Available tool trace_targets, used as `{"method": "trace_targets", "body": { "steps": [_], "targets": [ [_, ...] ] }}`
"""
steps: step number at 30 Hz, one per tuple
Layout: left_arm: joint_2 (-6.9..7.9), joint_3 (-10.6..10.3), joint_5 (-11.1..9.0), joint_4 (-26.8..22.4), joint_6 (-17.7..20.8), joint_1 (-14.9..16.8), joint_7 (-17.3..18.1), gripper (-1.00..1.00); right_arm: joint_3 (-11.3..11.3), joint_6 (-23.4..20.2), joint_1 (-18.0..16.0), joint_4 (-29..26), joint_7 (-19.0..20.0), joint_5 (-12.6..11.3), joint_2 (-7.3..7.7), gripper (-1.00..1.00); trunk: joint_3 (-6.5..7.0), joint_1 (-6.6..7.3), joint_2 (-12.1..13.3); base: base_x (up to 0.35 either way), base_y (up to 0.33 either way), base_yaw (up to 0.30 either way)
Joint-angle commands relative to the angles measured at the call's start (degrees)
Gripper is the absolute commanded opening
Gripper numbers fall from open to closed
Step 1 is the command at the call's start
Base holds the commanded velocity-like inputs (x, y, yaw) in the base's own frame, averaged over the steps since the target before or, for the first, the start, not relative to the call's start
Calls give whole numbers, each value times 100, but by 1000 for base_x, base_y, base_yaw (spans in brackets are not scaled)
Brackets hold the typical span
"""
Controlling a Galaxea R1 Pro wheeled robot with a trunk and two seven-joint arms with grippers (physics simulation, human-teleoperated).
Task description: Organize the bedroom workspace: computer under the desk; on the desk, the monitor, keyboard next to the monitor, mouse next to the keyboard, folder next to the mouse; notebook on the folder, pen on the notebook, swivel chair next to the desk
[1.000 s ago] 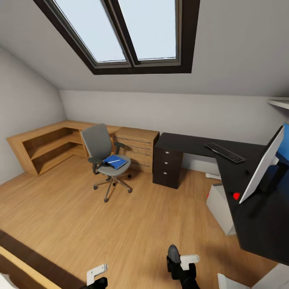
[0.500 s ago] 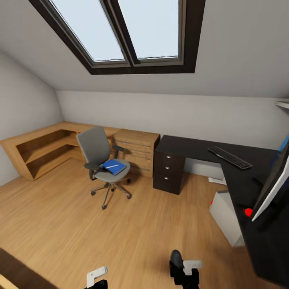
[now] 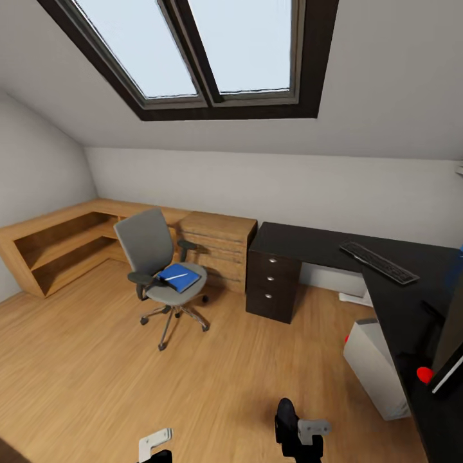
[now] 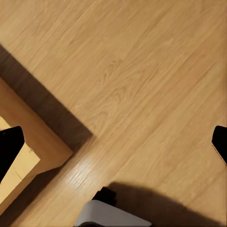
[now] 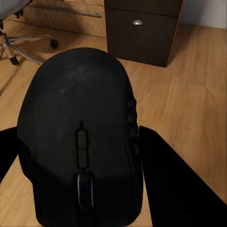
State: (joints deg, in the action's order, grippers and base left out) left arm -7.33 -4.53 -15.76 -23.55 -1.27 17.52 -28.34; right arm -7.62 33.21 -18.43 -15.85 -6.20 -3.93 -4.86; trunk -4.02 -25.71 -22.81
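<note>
My left tool (image 4: 113,142) has its fingers spread wide over bare wood floor (image 4: 142,71). Ahead and left of my right tool (image 5: 80,189) stands the swivel chair (image 3: 157,257), a blue folder (image 3: 179,277) on its seat. That right tool is clamped on the mouse (image 5: 80,142). Farther right, the keyboard (image 3: 379,262) lies on the desk (image 3: 308,241).

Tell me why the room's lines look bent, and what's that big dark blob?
Head view: wide-angle lens bows the dark-framed skylight and walls. Right wrist view: the small black oval mouse, held in the right claw, sits so close that it looms huge.
</note>
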Motion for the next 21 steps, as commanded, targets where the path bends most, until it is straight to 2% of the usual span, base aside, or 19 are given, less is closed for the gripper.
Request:
{"method": "trace_targets", "body": {
  "steps": [1, 13, 14, 15, 17, 19, 20, 21],
  "targets": [
    [4, -48, -59, 9, -13, 5, -41, 100, -47, 23, -5, 6, -13, -53, 2, -100, -3, -7, -11, 318, 0, 0],
    [-1, -51, -49, 44, -13, 6, -41, 100, -54, 44, -5, -9, -13, -42, -7, -100, 5, -7, -11, 318, 0, 0],
    [-267, -215, -27, -955, 85, 5, -54, 100, -81, -581, -11, -1097, -26, 32, -9, -100, 5, -7, -11, 318, 0, 0],
    [-267, -813, 50, -2800, 1552, 6, -103, 100, 92, -3500, -21, -3513, -22, 17, 66, -100, 5, -7, -11, 321, 0, 0],
    [-267, -841, 49, -3159, 1809, 6, -106, 100, 182, -3983, -30, -3929, -17, 6, 73, -100, 5, -7, -11, 321, 0, 0],
    [-267, -868, 49, -3814, 2188, 2, -105, 100, 447, -4862, -47, -4813, -4, -143, 65, -100, 5, -7, -11, 321, 0, 0],
    [-267, -869, 48, -4184, 2402, 0, -103, 100, 638, -5368, -53, -5486, 0, -452, 56, -100, 5, -7, -11, 321, 0, 0],
    [-267, -856, 48, -4363, 2502, -1, -105, 100, 722, -5619, -55, -5894, 2, -748, 54, -100, 5, -7, -11, 321, 0, 0]
  ]
}}
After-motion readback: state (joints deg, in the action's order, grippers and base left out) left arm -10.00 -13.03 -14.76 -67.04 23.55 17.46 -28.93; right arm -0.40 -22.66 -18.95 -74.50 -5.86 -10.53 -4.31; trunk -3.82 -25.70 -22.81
